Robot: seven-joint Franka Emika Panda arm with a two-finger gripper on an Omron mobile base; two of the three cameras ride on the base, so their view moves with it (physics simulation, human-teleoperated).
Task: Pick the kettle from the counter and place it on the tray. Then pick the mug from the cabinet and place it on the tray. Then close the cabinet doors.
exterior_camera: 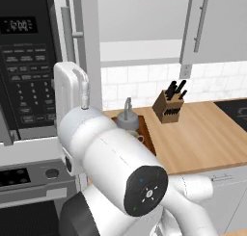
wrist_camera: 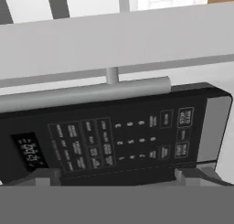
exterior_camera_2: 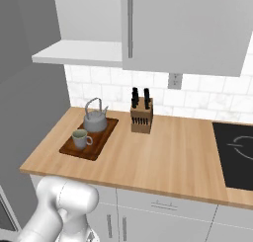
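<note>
The grey kettle (exterior_camera_2: 95, 120) (exterior_camera: 126, 117) stands at the back of the dark brown tray (exterior_camera_2: 101, 142). The greyish-green mug (exterior_camera_2: 80, 139) sits in front of it on the same tray, which lies on the wood counter (exterior_camera_2: 168, 152). The left cabinet door (exterior_camera: 89, 42) hangs open, baring the pale shelf (exterior_camera_2: 79, 52). The right cabinet door (exterior_camera_2: 188, 28) is shut. In the hand view, my gripper (wrist_camera: 118, 176) is open. Its fingertips (wrist_camera: 43, 177) stand wide apart just below the open door's bar handle (wrist_camera: 91, 94), with nothing between them.
Behind that handle is a black microwave (exterior_camera: 26, 61) (wrist_camera: 119, 141), with an oven below it. A knife block (exterior_camera_2: 141, 115) stands right of the tray. A black cooktop (exterior_camera_2: 237, 152) is set into the counter's right end. My arm (exterior_camera: 116, 167) covers the tray's near end in the left base view.
</note>
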